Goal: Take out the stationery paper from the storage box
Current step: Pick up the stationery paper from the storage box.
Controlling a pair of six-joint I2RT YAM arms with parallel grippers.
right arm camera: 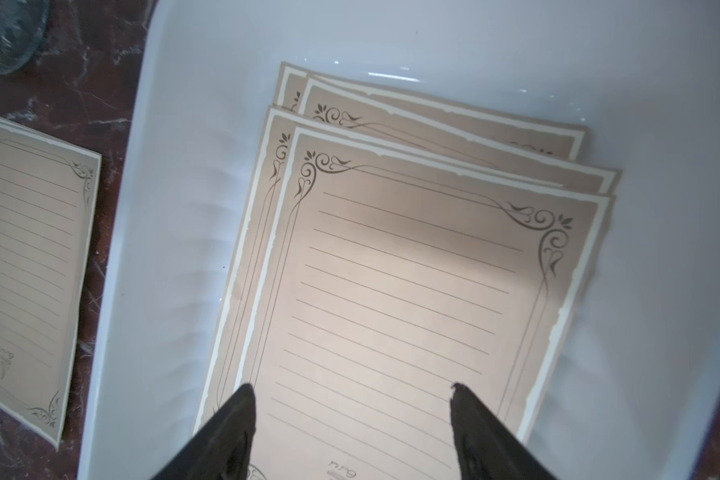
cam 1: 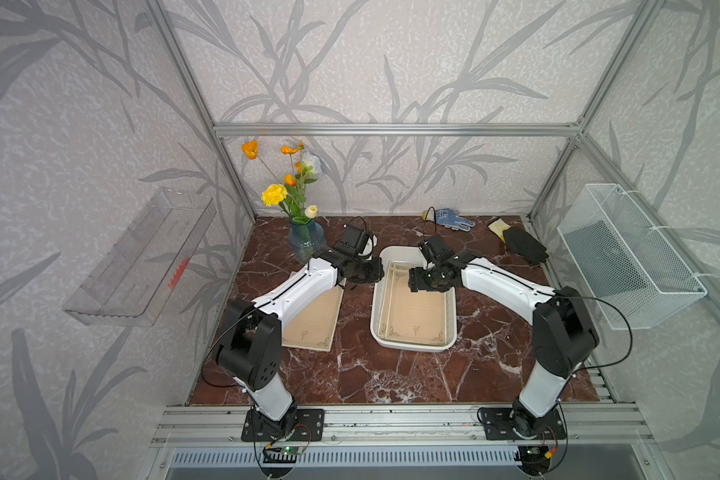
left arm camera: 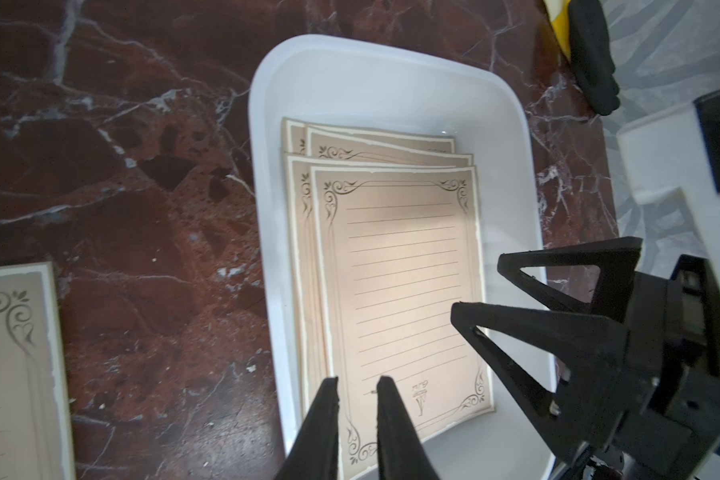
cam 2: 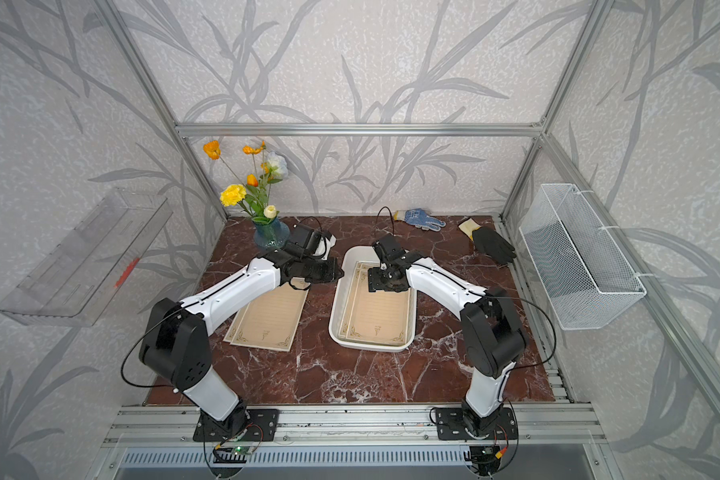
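Though a couple of tan sheets (cam 1: 312, 324) already lie flat on the red-brown marbled surface (cam 1: 371, 374) under the left arm, most of the stationery paper (cam 1: 416, 316) is in the storage box (cam 1: 375, 307), a loosely fanned stack lying flat on its floor. The box sits just right of the loose sheets, apart from them. Over its far half, the right hand (right arm camera: 350, 386) points down at the top sheet with its fingers spread wide and nothing between them; the tips do not touch the paper. The left hand (left arm camera: 358, 380) hangs at the box's left rim, its fingers a narrow gap apart and gripping nothing. Beyond the left arm stands a blue glass vase (cam 1: 305, 241) of yellow and orange flowers. Along the far edge lie a blue-and-white glove (cam 1: 454, 218) and a black glove (cam 1: 524, 245), well apart from the box.
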